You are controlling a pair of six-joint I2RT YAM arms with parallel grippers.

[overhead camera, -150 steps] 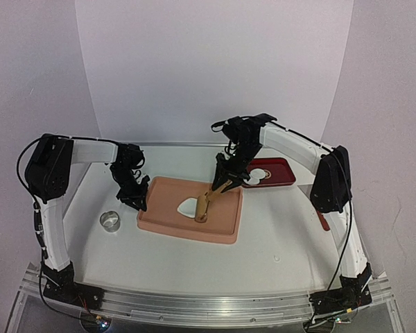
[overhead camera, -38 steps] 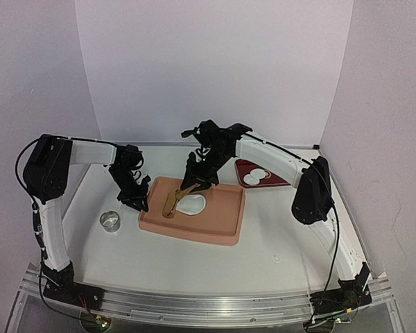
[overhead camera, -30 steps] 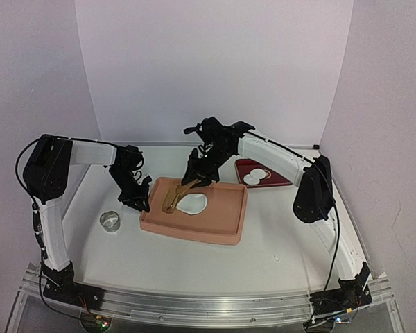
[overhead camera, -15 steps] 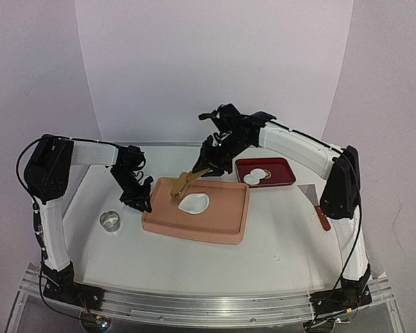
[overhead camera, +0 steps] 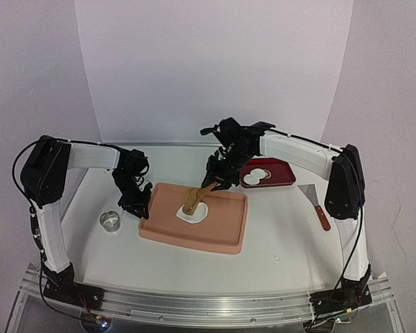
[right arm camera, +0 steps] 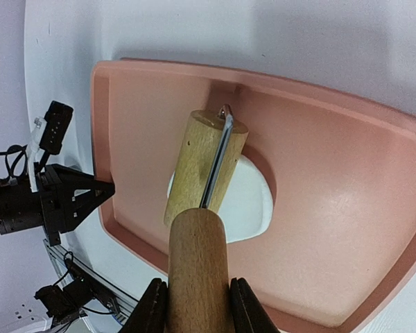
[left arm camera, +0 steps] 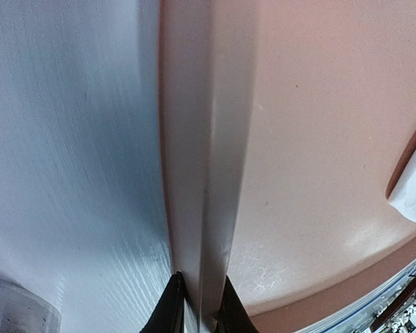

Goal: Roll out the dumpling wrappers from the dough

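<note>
My left tool (left arm camera: 200, 309) is pinching the pink tray (overhead camera: 222, 232) at its nine-o'clock rim. My right tool (right arm camera: 197, 305), the farther one, is clamping the rolling pin (right arm camera: 204, 166), which is pointing toward seven o'clock and pressing the dough (right arm camera: 249, 201) mid-tray.

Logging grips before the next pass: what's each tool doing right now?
Left tool: closed on the pink tray rim.
Right tool: closed on the rolling pin handle, roller over the dough.
</note>
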